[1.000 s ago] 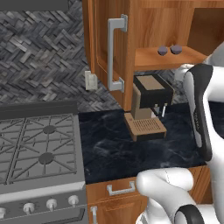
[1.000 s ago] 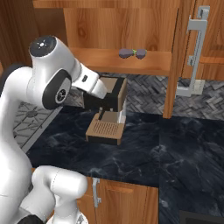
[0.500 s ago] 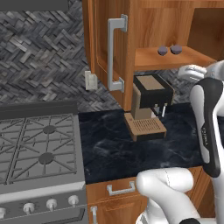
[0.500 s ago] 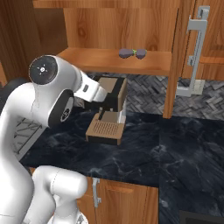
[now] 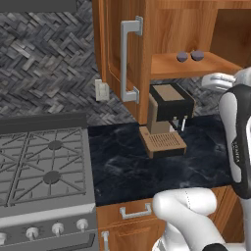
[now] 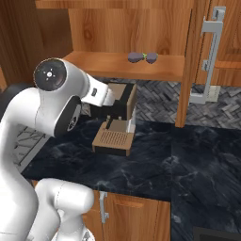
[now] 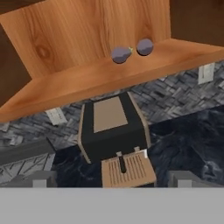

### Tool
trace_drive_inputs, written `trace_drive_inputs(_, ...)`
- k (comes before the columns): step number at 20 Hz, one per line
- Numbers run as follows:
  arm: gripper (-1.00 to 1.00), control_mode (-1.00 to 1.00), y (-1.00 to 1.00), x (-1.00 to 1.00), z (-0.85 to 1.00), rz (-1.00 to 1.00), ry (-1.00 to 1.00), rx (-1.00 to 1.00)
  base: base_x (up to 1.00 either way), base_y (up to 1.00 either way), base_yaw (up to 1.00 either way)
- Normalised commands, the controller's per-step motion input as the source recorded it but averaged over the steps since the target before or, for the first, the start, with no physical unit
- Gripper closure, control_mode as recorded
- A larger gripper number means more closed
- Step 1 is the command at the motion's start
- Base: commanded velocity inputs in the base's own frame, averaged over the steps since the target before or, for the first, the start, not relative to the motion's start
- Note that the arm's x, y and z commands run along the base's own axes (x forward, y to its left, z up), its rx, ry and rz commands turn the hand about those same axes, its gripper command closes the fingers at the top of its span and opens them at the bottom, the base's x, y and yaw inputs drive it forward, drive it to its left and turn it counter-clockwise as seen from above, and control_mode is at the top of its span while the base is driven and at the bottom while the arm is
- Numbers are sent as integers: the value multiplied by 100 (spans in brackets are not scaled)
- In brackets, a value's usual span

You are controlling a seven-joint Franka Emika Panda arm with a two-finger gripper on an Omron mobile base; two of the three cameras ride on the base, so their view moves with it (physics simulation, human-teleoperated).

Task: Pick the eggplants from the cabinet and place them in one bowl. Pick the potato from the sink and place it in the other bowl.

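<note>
1. The pincer (image 7: 111, 181) stands wide open and holds nothing; its two light grey tips poke up at the bottom of the hand view, aimed at the cabinet above a coffee machine (image 7: 113, 127).
2. Both eggplants (image 7: 121, 54) lie side by side, almost touching, on the cabinet (image 5: 179, 29) shelf, well apart from the pincer. In the left base view they sit toward the back of the shelf, above the coffee machine (image 5: 169, 103).
3. The cabinet door (image 6: 212, 52) hangs open, its silver bar handle facing out.
4. By my judgement the task is at its very start: no eggplant has been picked, and every pick and place is left to do.
5. Compared with a second ago, the white arm (image 6: 61, 101) has moved lower in the right base view, and still hides about as much of the coffee machine (image 6: 117, 120). The eggplants and the cabinet door have not moved.
</note>
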Motion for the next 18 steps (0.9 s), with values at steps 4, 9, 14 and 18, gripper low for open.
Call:
trace_drive_inputs(4, -100, -100, -8, -3, 7, 0, 14, -7, 0, 0, 0)
trace_drive_inputs(9, -100, -100, -6, -8, 17, -2, 11, -10, 0, 0, 0)
trace_drive_inputs(14, -100, -100, 0, -9, 15, -1, 1, -6, 0, 0, 0)
trace_drive_inputs(18, -100, -100, 4, 2, -3, 0, -4, -2, 0, 0, 0)
